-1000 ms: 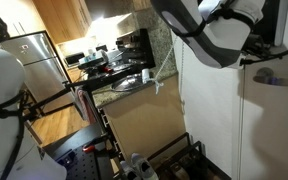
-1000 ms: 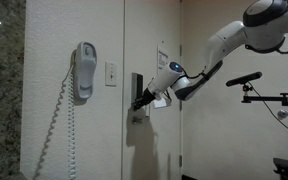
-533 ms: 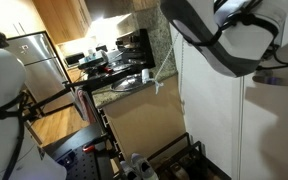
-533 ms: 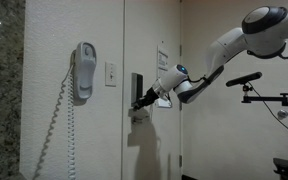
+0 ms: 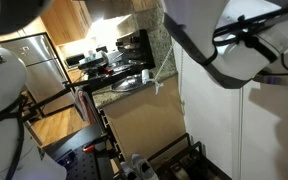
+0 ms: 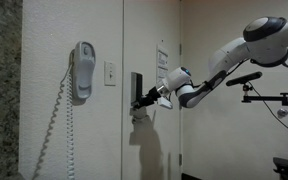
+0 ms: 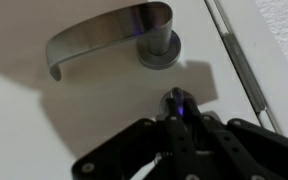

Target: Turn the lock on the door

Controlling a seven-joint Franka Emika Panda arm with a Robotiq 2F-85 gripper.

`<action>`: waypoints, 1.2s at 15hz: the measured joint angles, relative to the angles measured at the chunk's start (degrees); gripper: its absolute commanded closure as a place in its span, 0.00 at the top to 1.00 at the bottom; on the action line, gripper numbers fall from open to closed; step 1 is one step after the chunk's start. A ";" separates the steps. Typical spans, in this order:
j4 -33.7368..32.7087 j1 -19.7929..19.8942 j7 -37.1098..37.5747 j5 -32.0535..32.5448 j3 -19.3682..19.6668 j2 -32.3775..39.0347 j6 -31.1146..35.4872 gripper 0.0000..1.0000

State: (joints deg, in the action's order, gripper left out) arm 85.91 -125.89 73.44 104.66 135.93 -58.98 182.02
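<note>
The white door [image 6: 149, 40] carries the tall black lock [image 6: 136, 85]. In the wrist view the door [image 7: 44, 110] shows its silver lever handle [image 7: 114, 35] at the top, and the lock's small silver turn knob [image 7: 176, 98] just below it. My gripper [image 7: 176, 112] has its black fingers closed round that knob. In an exterior view the gripper [image 6: 144, 100] sits at the lower end of the lock box, with the arm reaching in from the right. In an exterior view my arm covers the upper part of the door [image 5: 209, 120], and the lock is hidden there.
A wall phone [image 6: 83, 70] with a coiled cord and a light switch [image 6: 110, 73] hang beside the door. A camera stand [image 6: 246, 80] is behind the arm. A kitchen counter [image 5: 124, 85], its tan panel [image 5: 144, 125] and a fridge [image 5: 34, 65] lie beyond.
The arm's wrist and elbow have swung lower and to the right while the gripper has stayed at the lock knob.
</note>
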 measured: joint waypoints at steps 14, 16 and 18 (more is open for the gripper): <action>3.27 0.87 -17.20 -16.47 -0.79 0.17 -0.64 0.45; 3.55 0.28 -16.72 -16.06 -0.82 0.44 -2.17 0.60; 3.79 -0.53 -16.63 -15.83 -0.83 0.56 -3.83 0.74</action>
State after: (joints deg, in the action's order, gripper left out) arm 89.70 -126.42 56.81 88.83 135.10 -58.42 178.20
